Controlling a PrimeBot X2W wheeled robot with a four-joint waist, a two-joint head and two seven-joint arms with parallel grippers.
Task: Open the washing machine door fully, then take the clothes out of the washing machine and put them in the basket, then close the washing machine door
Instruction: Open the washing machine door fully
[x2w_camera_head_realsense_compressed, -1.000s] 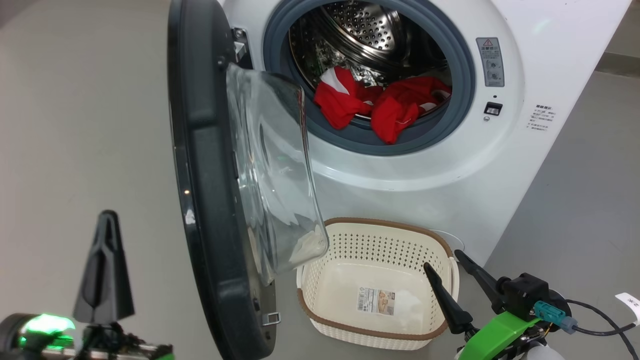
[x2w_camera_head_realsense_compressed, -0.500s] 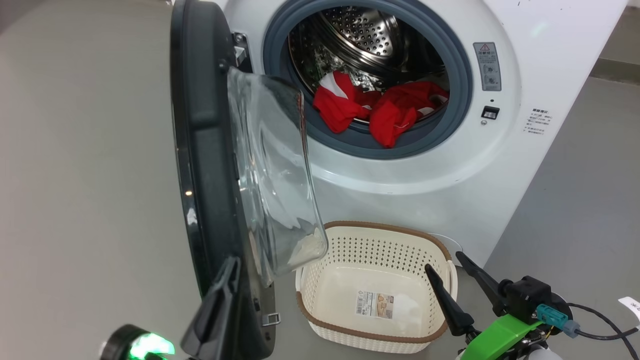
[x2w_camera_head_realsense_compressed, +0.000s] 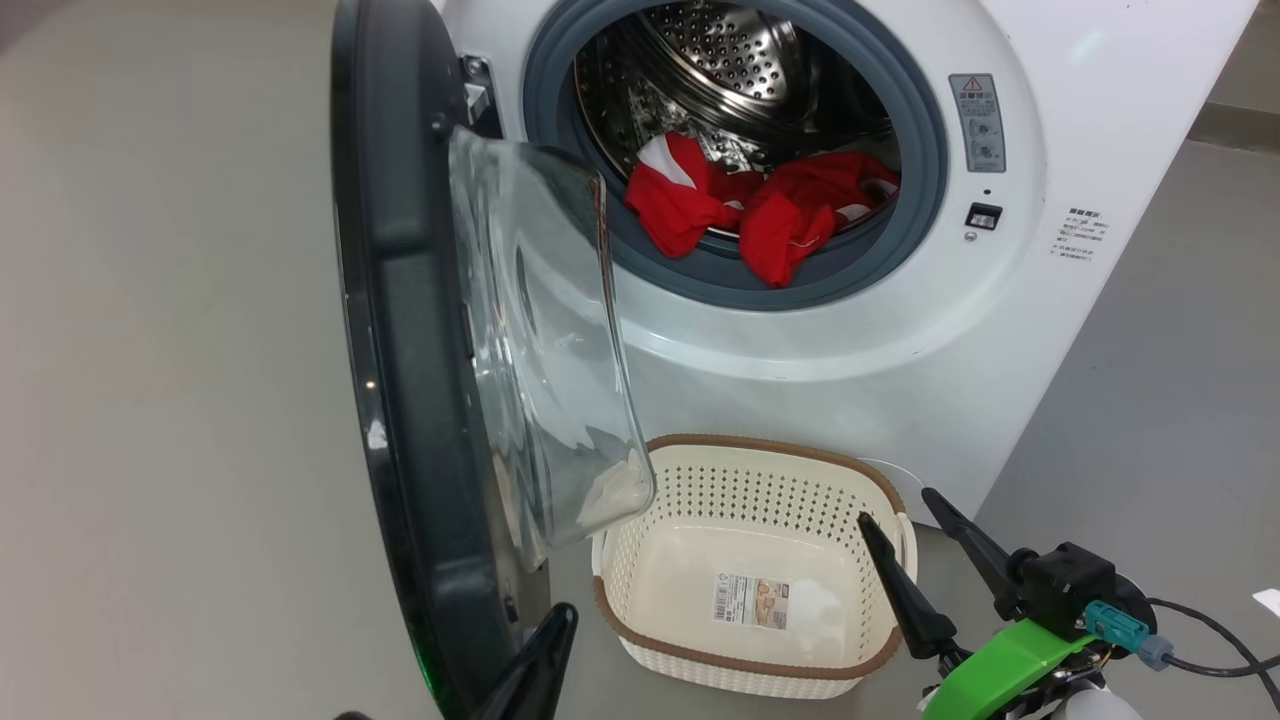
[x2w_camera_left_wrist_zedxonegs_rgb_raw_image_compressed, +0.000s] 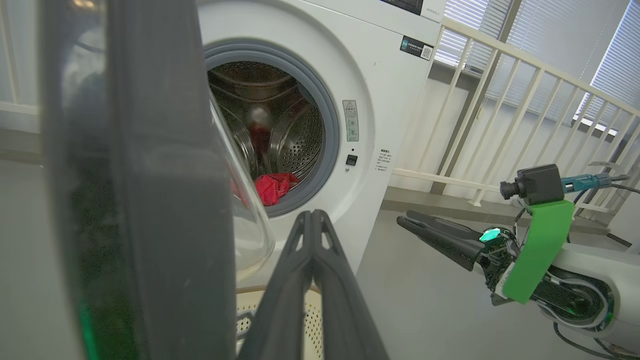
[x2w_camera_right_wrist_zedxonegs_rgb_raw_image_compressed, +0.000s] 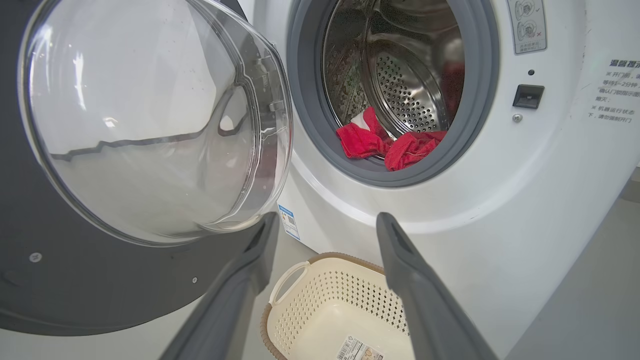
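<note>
One washer (x2w_camera_head_realsense_compressed: 1000, 330) has its door (x2w_camera_head_realsense_compressed: 400, 300) swung out edge-on, judged not yet fully open. The basket (x2w_camera_head_realsense_compressed: 745, 448) sits on the floor (x2w_camera_head_realsense_compressed: 150, 400) at the washer's foot, below the opening, giving garments a short drop. The clothes (x2w_camera_head_realsense_compressed: 760, 215) lie heaped at the drum's (x2w_camera_head_realsense_compressed: 730, 60) front lip. The left claw (x2w_camera_left_wrist_zedxonegs_rgb_raw_image_compressed: 312, 215), pressed together, is beside the door's lower inner edge, apparently to push it wider. The right claw (x2w_camera_head_realsense_compressed: 897, 508), spread and empty, hovers by the basket's right rim.
</note>
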